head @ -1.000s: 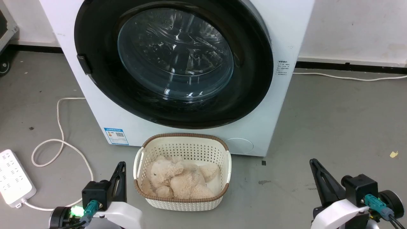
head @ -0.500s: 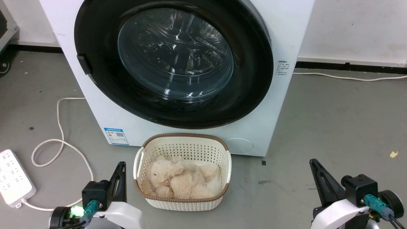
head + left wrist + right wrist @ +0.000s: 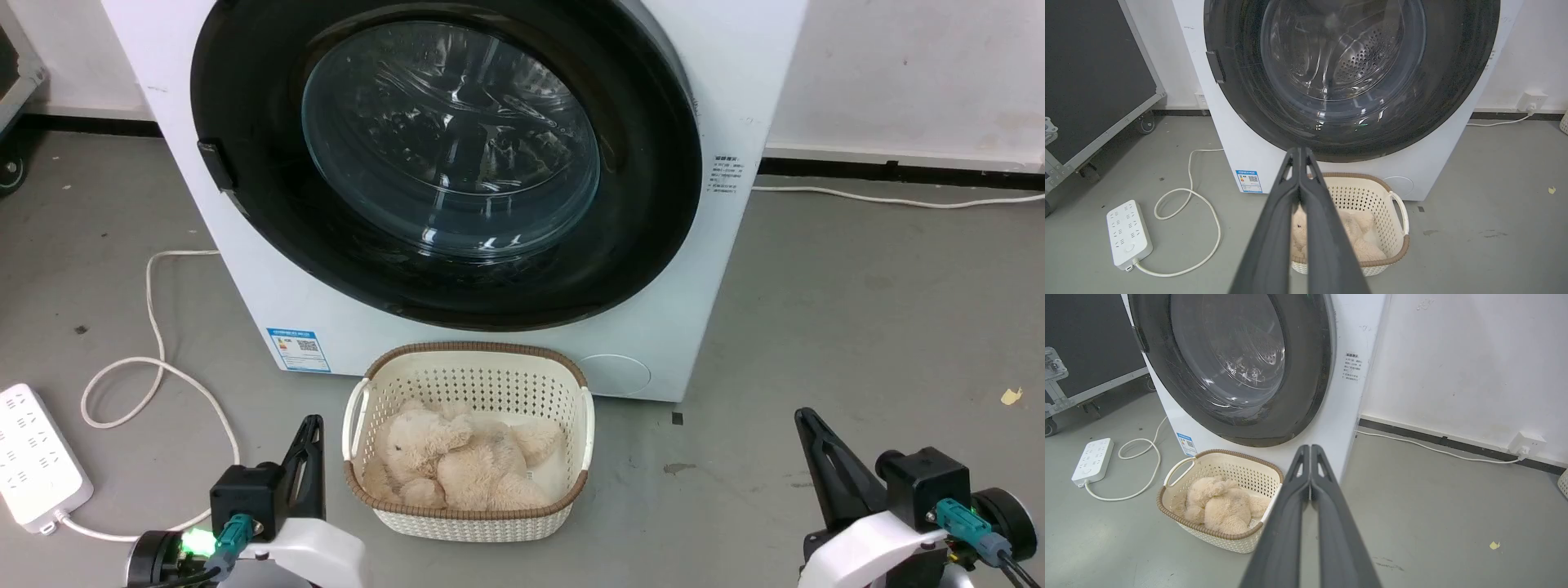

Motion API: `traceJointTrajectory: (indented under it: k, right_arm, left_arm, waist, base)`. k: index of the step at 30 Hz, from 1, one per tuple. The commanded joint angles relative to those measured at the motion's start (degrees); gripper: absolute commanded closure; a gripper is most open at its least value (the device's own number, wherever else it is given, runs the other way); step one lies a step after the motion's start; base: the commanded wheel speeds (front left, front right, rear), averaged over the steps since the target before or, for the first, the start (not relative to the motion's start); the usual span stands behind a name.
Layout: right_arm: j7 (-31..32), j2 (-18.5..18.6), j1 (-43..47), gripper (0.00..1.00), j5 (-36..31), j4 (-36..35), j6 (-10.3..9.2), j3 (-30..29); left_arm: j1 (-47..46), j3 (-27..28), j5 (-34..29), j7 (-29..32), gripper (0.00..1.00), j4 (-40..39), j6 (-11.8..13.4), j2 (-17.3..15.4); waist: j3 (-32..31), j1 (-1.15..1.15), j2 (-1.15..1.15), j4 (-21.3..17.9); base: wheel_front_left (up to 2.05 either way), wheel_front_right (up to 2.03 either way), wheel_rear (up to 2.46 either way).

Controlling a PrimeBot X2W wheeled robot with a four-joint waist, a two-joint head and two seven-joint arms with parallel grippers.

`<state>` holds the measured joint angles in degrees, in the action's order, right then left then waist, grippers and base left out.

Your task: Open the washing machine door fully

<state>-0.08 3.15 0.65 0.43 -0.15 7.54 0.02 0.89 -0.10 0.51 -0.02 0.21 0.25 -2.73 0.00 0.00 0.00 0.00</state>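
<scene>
The washing machine [image 3: 718, 98] [image 3: 1241, 134] [image 3: 1349, 396] is a big white box straight ahead. Its washing machine door [image 3: 245, 163] [image 3: 1241, 81] [image 3: 1306, 375] is round and glossy black with a bulging glass window, and it lies flat against the front. A small black tab sits on the door's left rim. My left gripper [image 3: 313, 422] [image 3: 1299, 150] hangs low at the lower left, shut and empty, well short of the door. My right gripper [image 3: 802, 413] [image 3: 1310, 447] is low at the lower right, shut with nothing in it.
A cream perforated basket [image 3: 469, 384] [image 3: 1396, 204] [image 3: 1224, 465] holding a beige plush toy [image 3: 457, 461] stands on the floor against the machine's front. A white power strip [image 3: 37, 457] and its looped cord [image 3: 155, 359] lie at left. A dark wheeled case [image 3: 1094, 81] stands far left.
</scene>
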Motion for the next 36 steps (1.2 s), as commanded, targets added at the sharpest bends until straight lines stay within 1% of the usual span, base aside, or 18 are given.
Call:
traceJointTrajectory:
  k: [1, 26, 27, 36]
  right_arm:
    - [0.08, -0.27, -0.65, 1.0, -0.43, 0.15, -0.05, -0.02]
    - [0.08, -0.27, -0.65, 1.0, -0.43, 0.15, -0.05, -0.02]
    - [-0.02, 0.0, 0.02, 0.0, 0.05, 0.0, 0.0, -0.01]
    - [-0.74, 0.0, 0.29, 0.0, 0.79, -0.07, 0.0, -0.4]
  left_arm:
    - [-0.89, 0.1, -0.51, 0.02, 1.0, -0.21, -0.25, -0.15]
    - [-0.89, 0.1, -0.51, 0.02, 1.0, -0.21, -0.25, -0.15]
    - [0.01, 0.0, 0.02, -0.02, 0.0, 0.01, 0.01, 0.0]
    - [0.11, -0.31, 0.22, -0.75, 0.0, -0.03, 0.24, 0.02]
  waist:
    - [0.0, 0.0, 0.0, 0.0]
    - [0.0, 0.0, 0.0, 0.0]
    - [0.0, 0.0, 0.0, 0.0]
    - [0.08, 0.0, 0.0, -0.03]
  base:
    - [0.0, 0.0, 0.0]
    - [0.0, 0.0, 0.0]
    - [0.0, 0.0, 0.0]
    - [0.0, 0.0, 0.0]
